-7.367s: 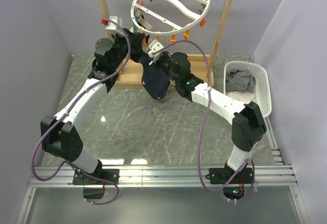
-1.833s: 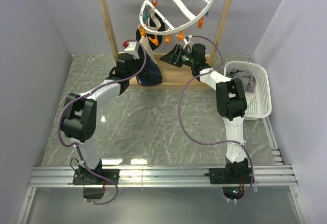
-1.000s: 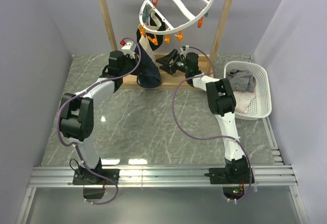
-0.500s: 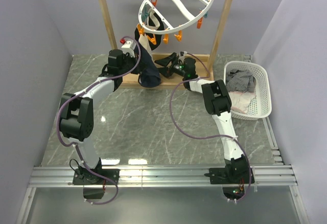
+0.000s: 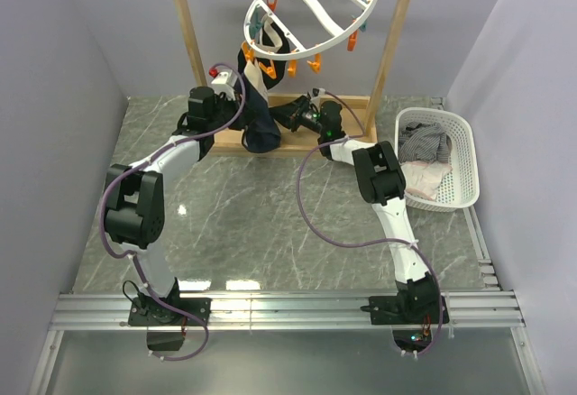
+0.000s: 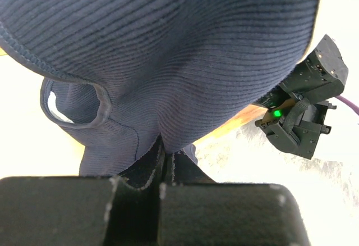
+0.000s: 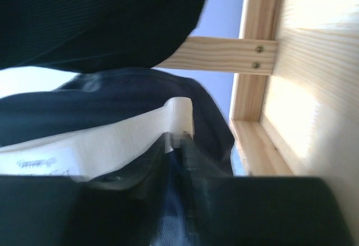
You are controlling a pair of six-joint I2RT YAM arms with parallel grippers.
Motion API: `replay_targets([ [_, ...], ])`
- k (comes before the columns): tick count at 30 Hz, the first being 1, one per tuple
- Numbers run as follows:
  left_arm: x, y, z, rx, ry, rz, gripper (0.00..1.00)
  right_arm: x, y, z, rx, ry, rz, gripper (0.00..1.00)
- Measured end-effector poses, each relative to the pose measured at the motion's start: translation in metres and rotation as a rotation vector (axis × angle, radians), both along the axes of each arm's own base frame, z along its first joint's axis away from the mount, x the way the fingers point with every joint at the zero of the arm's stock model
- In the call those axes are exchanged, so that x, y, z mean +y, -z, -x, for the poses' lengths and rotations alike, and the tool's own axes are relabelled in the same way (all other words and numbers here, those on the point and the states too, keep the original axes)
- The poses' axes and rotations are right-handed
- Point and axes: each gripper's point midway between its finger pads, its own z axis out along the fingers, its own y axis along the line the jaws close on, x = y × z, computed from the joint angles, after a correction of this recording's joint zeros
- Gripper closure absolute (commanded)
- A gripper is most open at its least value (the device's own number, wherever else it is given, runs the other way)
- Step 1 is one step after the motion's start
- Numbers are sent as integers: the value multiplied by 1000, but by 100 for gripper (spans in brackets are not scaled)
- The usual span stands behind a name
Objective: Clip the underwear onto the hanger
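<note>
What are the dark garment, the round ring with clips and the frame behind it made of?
The underwear: ribbed knit fabric, matt navy, with stitched hems. The hanger: probably moulded plastic, smooth and white. The rack frame: pale wood, with visible grain and screwed joints.

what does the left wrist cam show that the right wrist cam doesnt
Left wrist only: the right arm's black wrist housing with its green light, and a stitched hem curling in the fabric. Right wrist only: the cream waistband with a printed label, and the wooden rack frame joined by two screws. Both: the navy underwear filling the upper view, pinched between that camera's own jaws.
</note>
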Motion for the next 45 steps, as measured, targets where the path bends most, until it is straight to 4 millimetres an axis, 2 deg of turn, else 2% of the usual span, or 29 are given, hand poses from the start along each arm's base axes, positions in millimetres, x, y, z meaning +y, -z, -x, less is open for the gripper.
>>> replay_targets([
  [3,2,0,-1,0,-4,0,100,-2,-6,2,-17,-4,-18,100],
  [8,6,2,-2,7,-19,-5,100,-14,-2,9,-8,-3,-15,100],
  [13,11,6,-3,24,-39,-14,100,-40,-1,8,-5,32,9,100],
  [16,14,10,-4,43,-58,-24,100,-50,-16,10,-36,37,15,100],
  [19,16,8,-9,57,-78,-34,100,-54,-42,18,-105,37,22,100],
  [23,16,4,-20,71,-94,-37,100,-51,-67,38,-210,26,65,100],
  [29,13,5,-19,114,-108,-29,100,-45,-91,82,-396,-1,176,100],
  [33,4,6,-16,137,-103,-21,100,-41,-95,98,-487,-21,231,100],
  [38,-5,8,-10,167,-95,-5,100,-35,-90,118,-614,-53,348,100],
  [45,-15,10,-5,202,-89,22,100,-9,-100,161,-913,-133,496,100],
])
